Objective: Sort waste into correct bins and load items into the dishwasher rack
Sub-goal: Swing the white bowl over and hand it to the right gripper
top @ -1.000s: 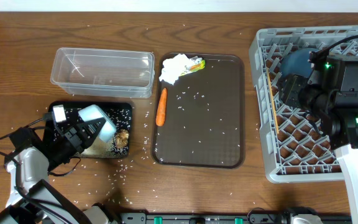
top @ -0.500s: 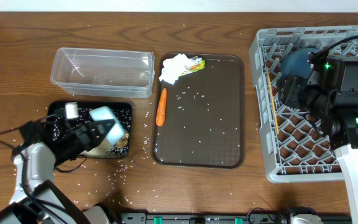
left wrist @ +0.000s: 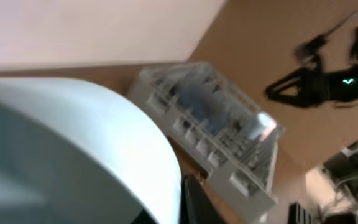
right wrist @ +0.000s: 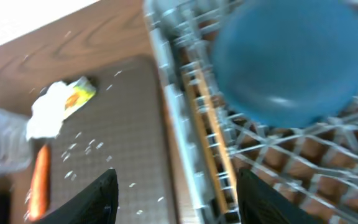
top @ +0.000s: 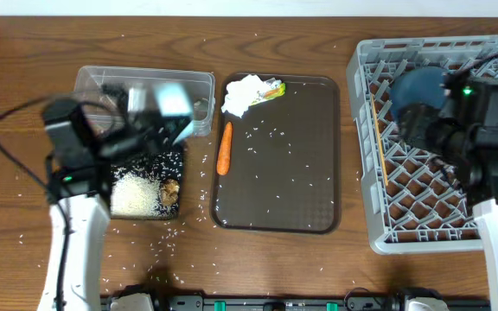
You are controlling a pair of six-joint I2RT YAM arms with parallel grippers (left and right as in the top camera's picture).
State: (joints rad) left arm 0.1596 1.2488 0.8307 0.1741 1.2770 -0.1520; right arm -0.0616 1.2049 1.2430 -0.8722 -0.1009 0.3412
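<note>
My left gripper [top: 150,128] is shut on the white bowl [top: 171,99] and holds it raised over the near right part of the clear tub [top: 102,91]; it is blurred. The bowl fills the lower left part of the left wrist view [left wrist: 73,143]. The black tray [top: 175,160] holds a rice pile [top: 135,192] and brown scraps [top: 170,190]. The napkin with its wrapper [top: 247,91] and the carrot [top: 224,149] lie on the brown tray [top: 318,173]. My right gripper [top: 402,125] is open and empty over the dishwasher rack [top: 366,155], which holds the dark-blue bowl [top: 415,86] and chopsticks [top: 380,147].
Rice grains are scattered over the brown tray and the wood table round the black tray. The right wrist view shows the blue bowl [right wrist: 291,62], chopsticks [right wrist: 207,130], napkin [right wrist: 48,115] and carrot [right wrist: 37,180]. The cups are not in view.
My left arm has lifted the white bowl from over the black tray up and back toward the clear tub. A rice pile now shows on the black tray. The right arm has barely moved.
</note>
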